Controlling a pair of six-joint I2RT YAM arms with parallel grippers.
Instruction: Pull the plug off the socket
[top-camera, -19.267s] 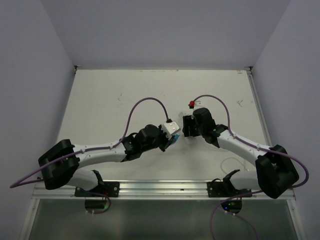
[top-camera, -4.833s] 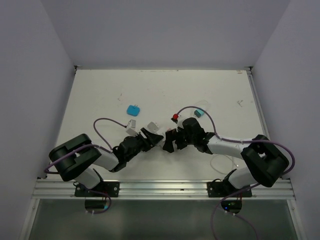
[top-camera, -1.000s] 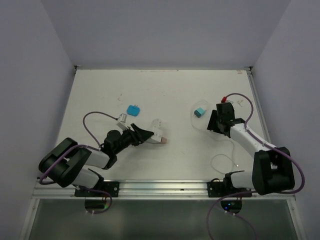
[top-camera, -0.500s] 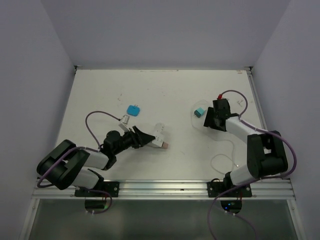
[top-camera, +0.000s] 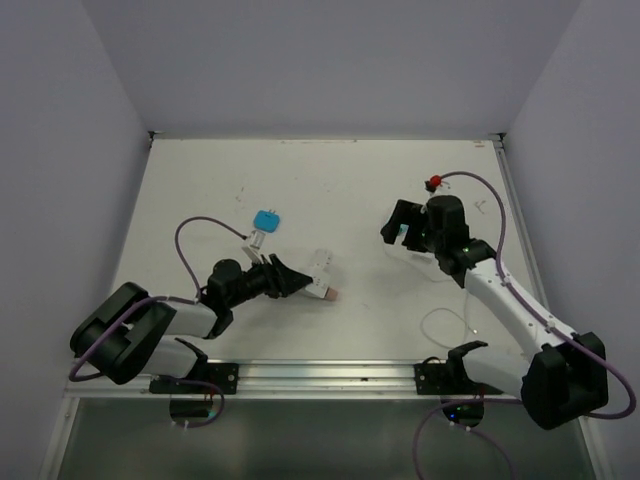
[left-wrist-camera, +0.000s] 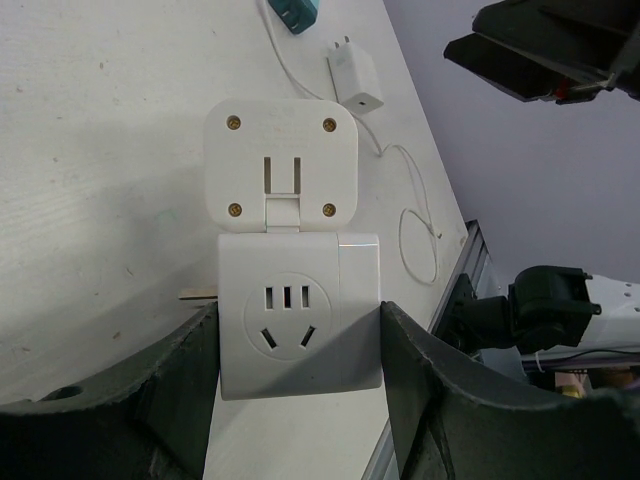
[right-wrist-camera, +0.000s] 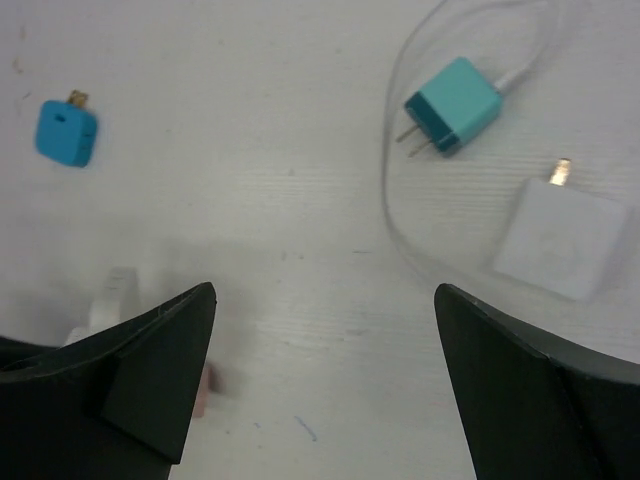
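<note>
Two pincers checked: your left pincer (left-wrist-camera: 298, 352) is clamped on the socket (left-wrist-camera: 300, 300) left of the counter's (top-camera: 200, 190) centre; your right pincer (right-wrist-camera: 322, 300) hangs wide apart over the teal plug (right-wrist-camera: 452, 105), whose cable (right-wrist-camera: 390, 200) could snag it.

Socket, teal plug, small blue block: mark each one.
socket (left-wrist-camera: 300, 320): left wrist view, its slotted front face.
teal plug (right-wrist-camera: 455, 103): right wrist view, top of body.
small blue block (right-wrist-camera: 66, 133): right wrist view, top of body.

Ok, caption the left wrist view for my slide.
Left gripper grips the socket, a square white block against its far side.
</note>
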